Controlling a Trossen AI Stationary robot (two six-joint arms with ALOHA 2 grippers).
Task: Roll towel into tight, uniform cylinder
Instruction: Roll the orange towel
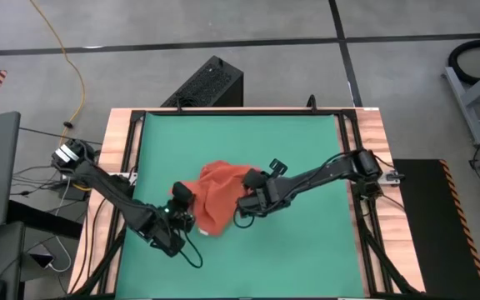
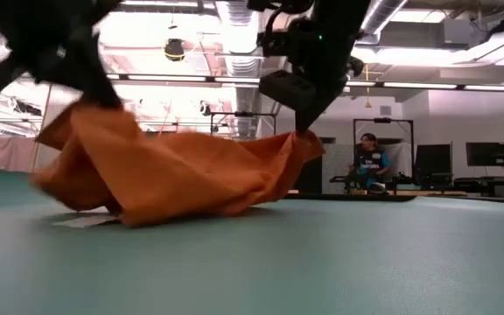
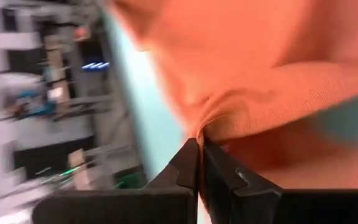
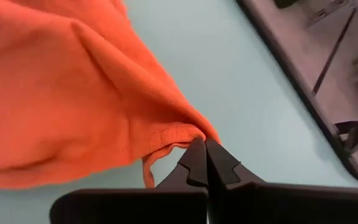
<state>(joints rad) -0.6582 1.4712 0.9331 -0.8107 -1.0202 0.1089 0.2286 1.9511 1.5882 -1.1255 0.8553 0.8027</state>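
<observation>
Gripping opposite edges, both pincers hold the towel, bunched at the centre-left of the high view on the green tabletop. The left pincer is clamped on a fold, the right pincer on a hemmed corner. Spreading the cloth flat and taut before rolling would likely give an even cylinder.

Both dark arms reach inward over the counter, the left gripper and the right gripper low near its middle, each with its fingers pinched together on towel fabric
</observation>
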